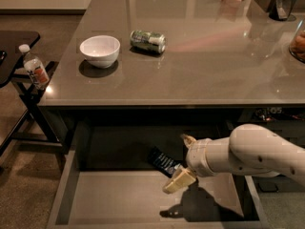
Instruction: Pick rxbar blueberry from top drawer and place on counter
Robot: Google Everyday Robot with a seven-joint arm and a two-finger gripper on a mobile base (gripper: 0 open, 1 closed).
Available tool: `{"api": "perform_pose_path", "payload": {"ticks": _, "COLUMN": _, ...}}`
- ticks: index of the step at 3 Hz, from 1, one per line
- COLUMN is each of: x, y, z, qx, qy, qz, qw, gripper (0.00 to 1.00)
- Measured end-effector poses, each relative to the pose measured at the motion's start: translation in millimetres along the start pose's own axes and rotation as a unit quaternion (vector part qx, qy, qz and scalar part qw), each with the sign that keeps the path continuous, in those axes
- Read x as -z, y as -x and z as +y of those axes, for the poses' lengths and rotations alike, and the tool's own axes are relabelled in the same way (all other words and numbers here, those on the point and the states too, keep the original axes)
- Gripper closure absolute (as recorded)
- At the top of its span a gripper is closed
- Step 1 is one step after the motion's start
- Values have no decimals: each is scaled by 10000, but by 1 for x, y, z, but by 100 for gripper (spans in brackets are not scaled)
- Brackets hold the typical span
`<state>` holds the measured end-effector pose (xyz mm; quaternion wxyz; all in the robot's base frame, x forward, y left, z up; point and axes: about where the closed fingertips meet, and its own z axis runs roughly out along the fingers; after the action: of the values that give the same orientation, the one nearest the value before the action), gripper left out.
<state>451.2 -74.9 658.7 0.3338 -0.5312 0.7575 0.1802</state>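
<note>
The rxbar blueberry [163, 160] is a dark navy wrapped bar lying at the back middle of the open top drawer [119, 197], partly under the counter's front edge. The counter [209, 46] is glossy grey-brown and spans the upper view. My gripper [182, 161] reaches into the drawer from the right on a white arm. It is open, one finger [188, 139] behind the bar's right end and the other finger [177, 181] in front of it, just right of the bar. It holds nothing.
On the counter lie a white bowl [99, 50] and a green-and-white can [148, 40] on its side. Dark items stand at the counter's far right. A black side table [16, 49] with a small bottle [35, 71] stands at left.
</note>
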Motion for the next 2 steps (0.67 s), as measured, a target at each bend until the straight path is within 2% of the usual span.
{"api": "perform_pose_path", "payload": {"ticks": 2, "x": -50, "y": -18, "z": -3, "qx": -514, "qy": -40, "qz": -11, "qw": 9987, "gripper": 0}}
